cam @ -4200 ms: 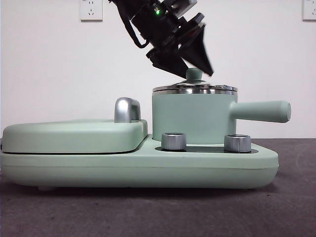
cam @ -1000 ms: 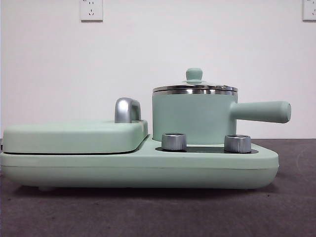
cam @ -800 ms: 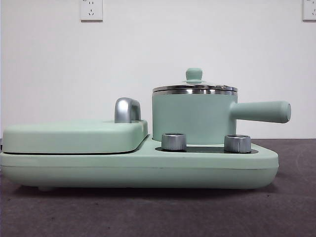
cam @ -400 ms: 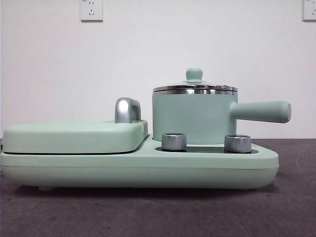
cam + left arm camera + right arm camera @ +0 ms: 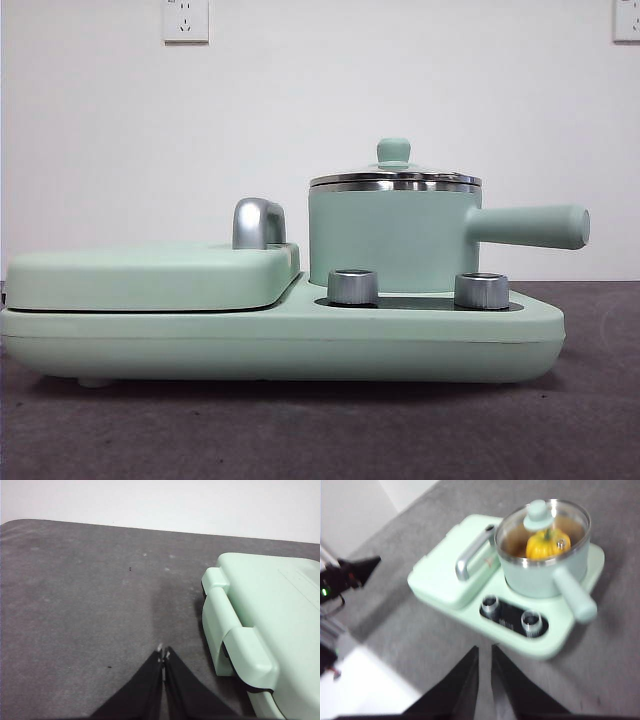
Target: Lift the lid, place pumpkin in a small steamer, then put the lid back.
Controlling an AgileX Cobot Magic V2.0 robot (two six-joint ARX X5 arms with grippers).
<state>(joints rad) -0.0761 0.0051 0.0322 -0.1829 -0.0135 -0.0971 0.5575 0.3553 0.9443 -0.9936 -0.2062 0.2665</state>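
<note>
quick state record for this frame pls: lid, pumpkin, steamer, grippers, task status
lid: seated on the small steamer, knob up
pumpkin: inside the small steamer, seen through the glass in the right wrist view
small steamer: on the base, handle pointing away from the flat cover
left gripper: shut, empty, over bare table beside the base
right gripper: nearly shut, empty, well back from the steamer
task status: looks complete

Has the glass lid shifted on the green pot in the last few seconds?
No. The lid sits level on the pot, its knob the same distance below the wall socket.
</note>
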